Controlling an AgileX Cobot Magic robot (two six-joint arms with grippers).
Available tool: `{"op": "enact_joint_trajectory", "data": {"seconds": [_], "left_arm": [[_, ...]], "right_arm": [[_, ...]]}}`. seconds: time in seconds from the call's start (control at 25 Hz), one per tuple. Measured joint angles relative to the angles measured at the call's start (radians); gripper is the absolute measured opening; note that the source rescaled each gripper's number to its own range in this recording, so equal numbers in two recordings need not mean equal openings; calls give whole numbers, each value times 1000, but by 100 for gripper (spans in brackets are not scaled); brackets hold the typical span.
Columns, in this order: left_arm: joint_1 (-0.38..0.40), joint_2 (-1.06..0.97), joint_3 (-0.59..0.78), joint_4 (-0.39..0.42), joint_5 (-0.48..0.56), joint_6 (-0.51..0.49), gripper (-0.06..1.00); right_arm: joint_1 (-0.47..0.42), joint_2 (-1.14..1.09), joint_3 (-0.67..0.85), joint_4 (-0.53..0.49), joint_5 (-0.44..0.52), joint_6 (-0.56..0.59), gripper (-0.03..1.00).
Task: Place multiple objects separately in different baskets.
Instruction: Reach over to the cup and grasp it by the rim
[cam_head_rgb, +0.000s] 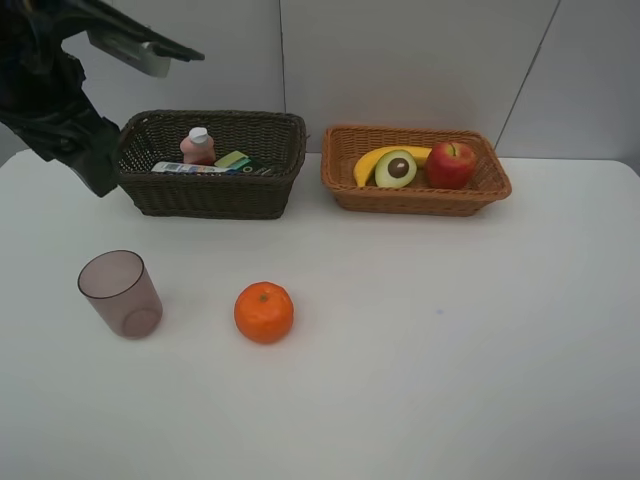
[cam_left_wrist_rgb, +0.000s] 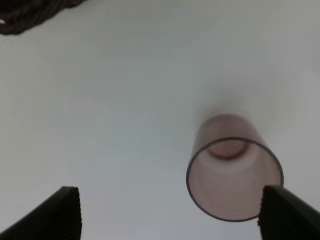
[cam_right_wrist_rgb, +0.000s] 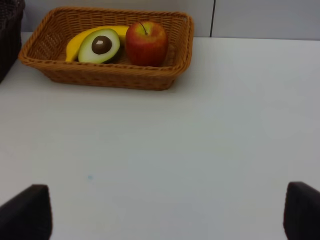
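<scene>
Cup (cam_head_rgb: 121, 293) on table (cam_head_rgb: 450, 350), orange (cam_head_rgb: 264, 312) at its 3 o'clock, dark basket (cam_head_rgb: 210, 195) at 1, tan basket (cam_head_rgb: 415, 200) at 2; left gripper (cam_left_wrist_rgb: 172, 216) and right gripper (cam_right_wrist_rgb: 162, 214) both spread apart, empty

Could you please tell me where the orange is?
In the exterior high view, the orange sits on the table left of centre, right of the mauve cup.

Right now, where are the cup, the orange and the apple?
cup (cam_head_rgb: 122, 296): exterior high view, on its side wall.
orange (cam_head_rgb: 264, 312): exterior high view, middle of its peel.
apple (cam_head_rgb: 450, 167): exterior high view, on its red front.
</scene>
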Motion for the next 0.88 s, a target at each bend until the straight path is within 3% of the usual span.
{"op": "enact_joint_trajectory", "data": {"seconds": [0.36, 0.88], "left_arm": [[3, -48, 203, -1, -74, -61, 94], [65, -45, 367, -1, -268, -68, 94]], "right_arm": [[0, 0, 0, 0, 0, 0, 97], [0, 0, 0, 0, 0, 0, 97]]}}
